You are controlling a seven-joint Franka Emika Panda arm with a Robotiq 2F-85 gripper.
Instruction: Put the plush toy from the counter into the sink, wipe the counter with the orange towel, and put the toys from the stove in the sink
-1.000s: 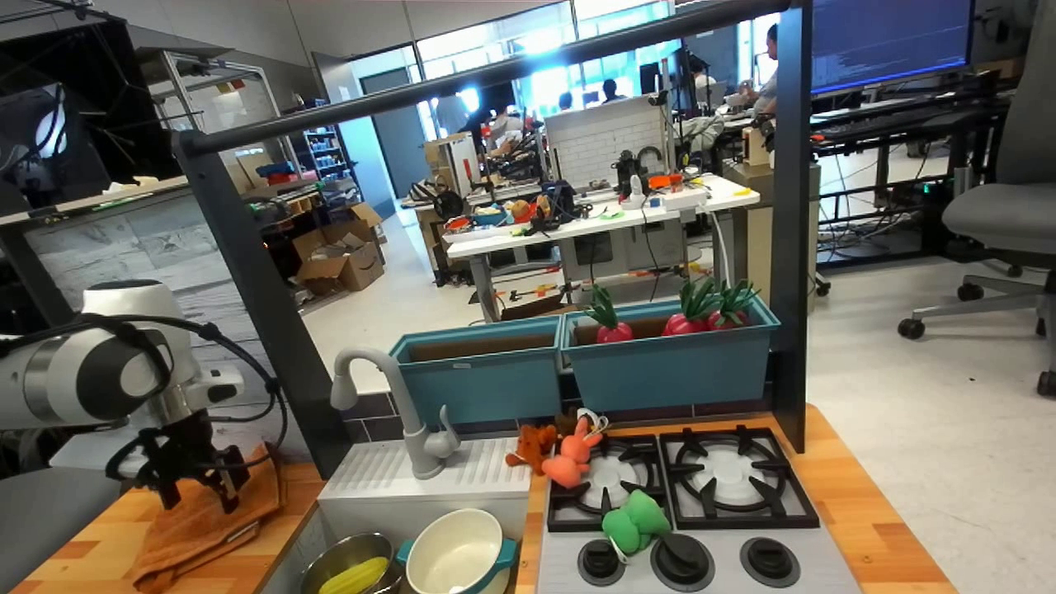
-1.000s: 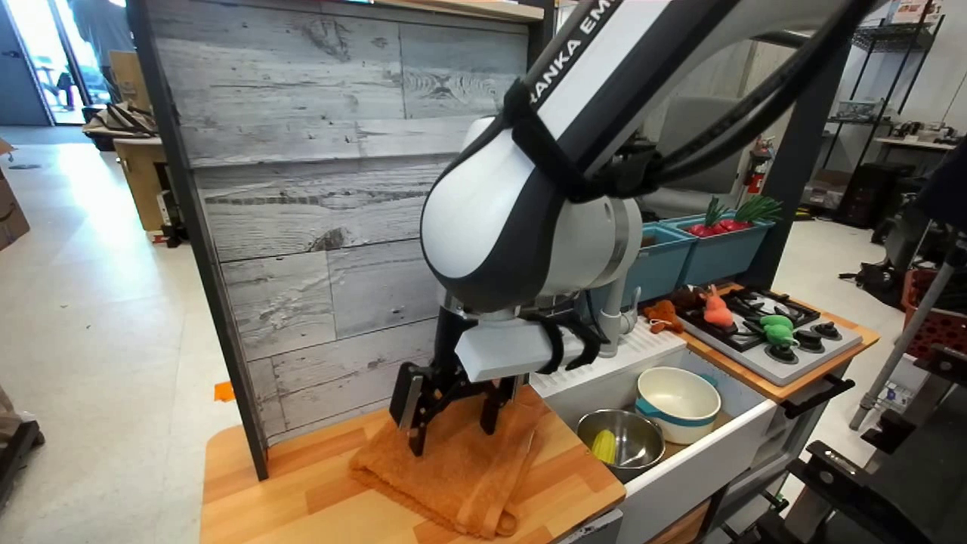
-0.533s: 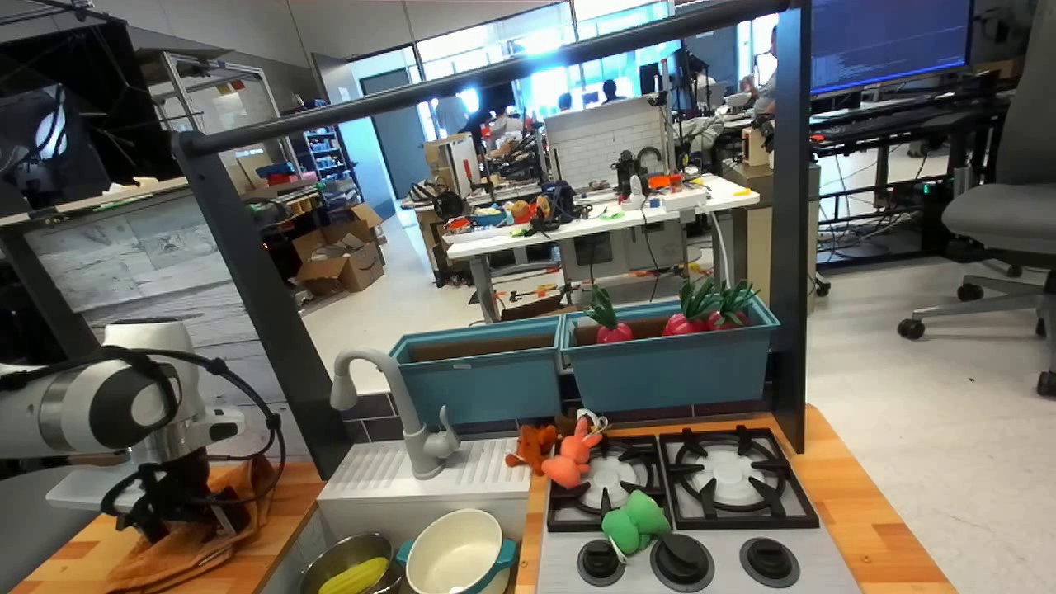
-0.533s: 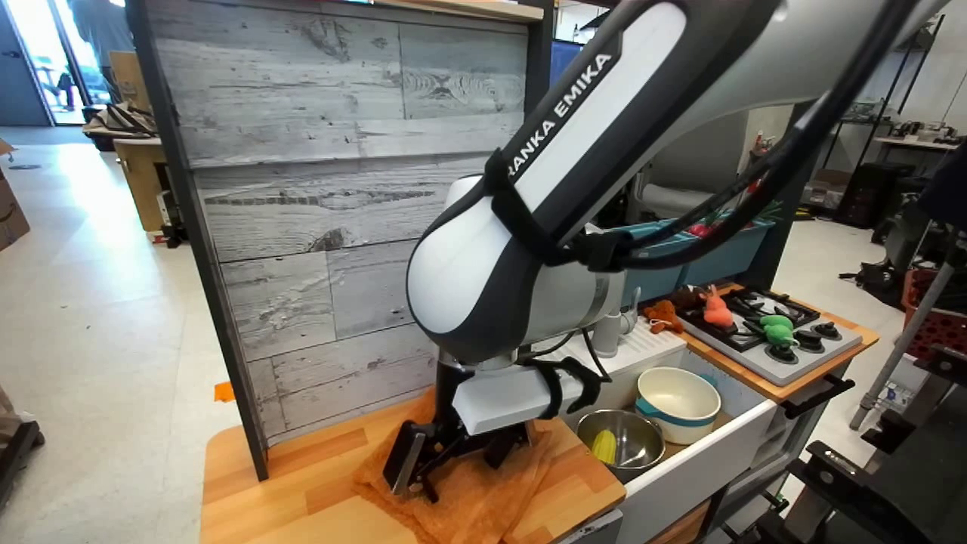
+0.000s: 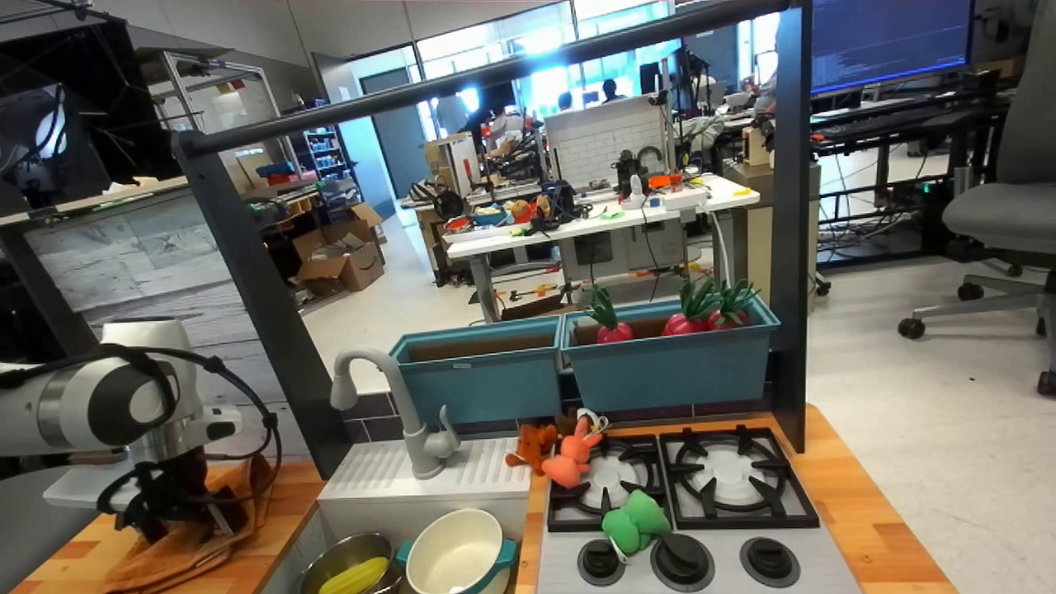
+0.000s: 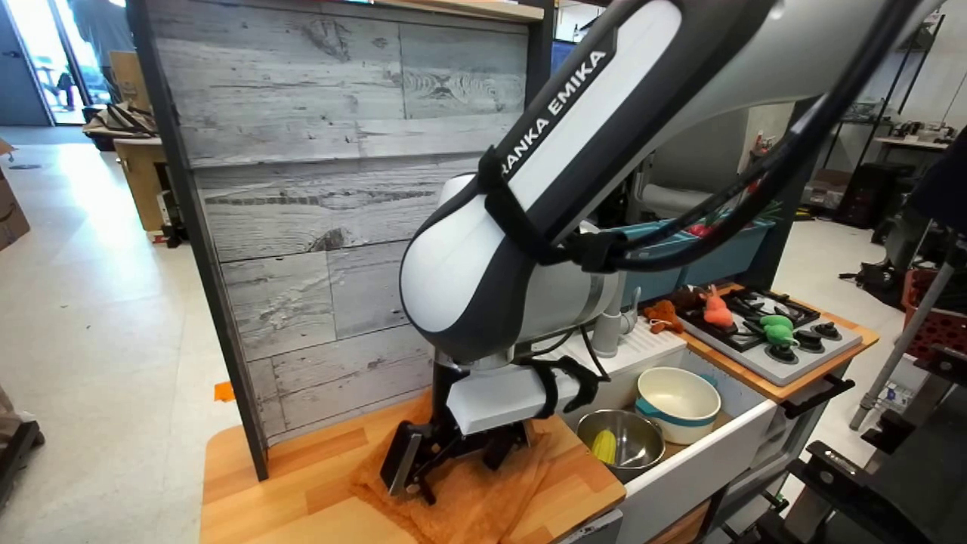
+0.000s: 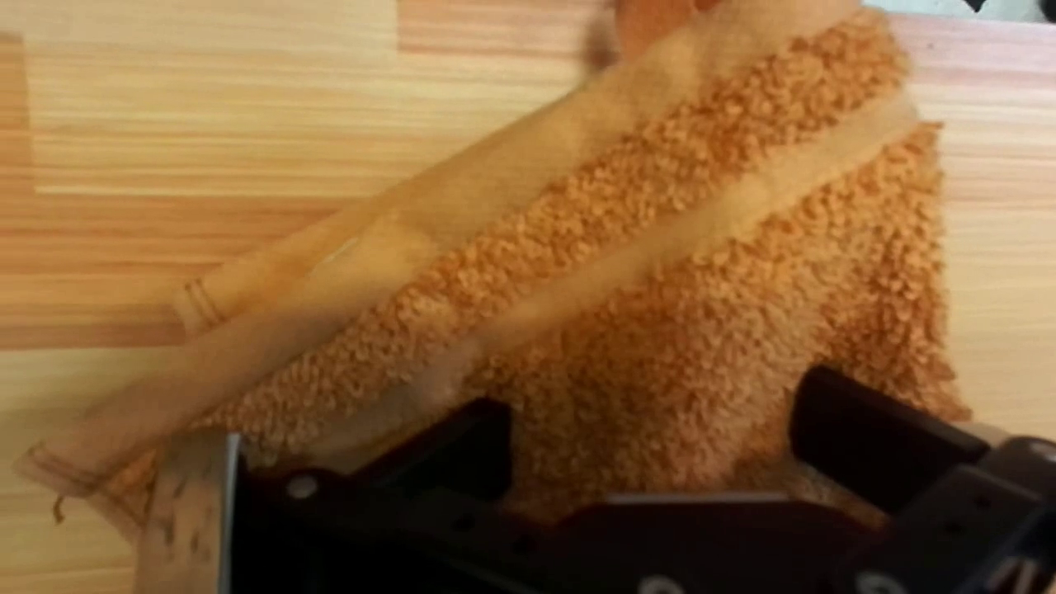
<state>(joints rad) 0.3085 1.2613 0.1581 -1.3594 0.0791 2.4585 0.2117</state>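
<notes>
Low over the counter (image 6: 287, 499), my gripper (image 7: 652, 429) stands open, its fingers (image 7: 874, 437) wide apart with the orange towel (image 7: 660, 330) spread beneath them. In an exterior view the fingertips reach down to the towel's surface (image 6: 483, 506). The yellow plush toy (image 5: 355, 576) lies in a metal bowl inside the sink (image 6: 725, 461). On the stove (image 5: 730, 569), the red-orange toy (image 5: 571, 462) rests at the left burner and the green toy (image 5: 635, 521) leans near the knobs.
A white pot (image 5: 455, 549) with teal handles shares the sink with the metal bowl (image 6: 642, 446). A grey faucet (image 5: 412, 429) rises behind it. A brown toy (image 5: 532, 448) sits beside the stove. Blue planters (image 5: 487, 384) line the back; a wooden panel (image 6: 340, 227) flanks the counter.
My gripper has come down from above the towel onto it. The towel has shifted a little across the counter, with a slight further slide since half a second ago.
</notes>
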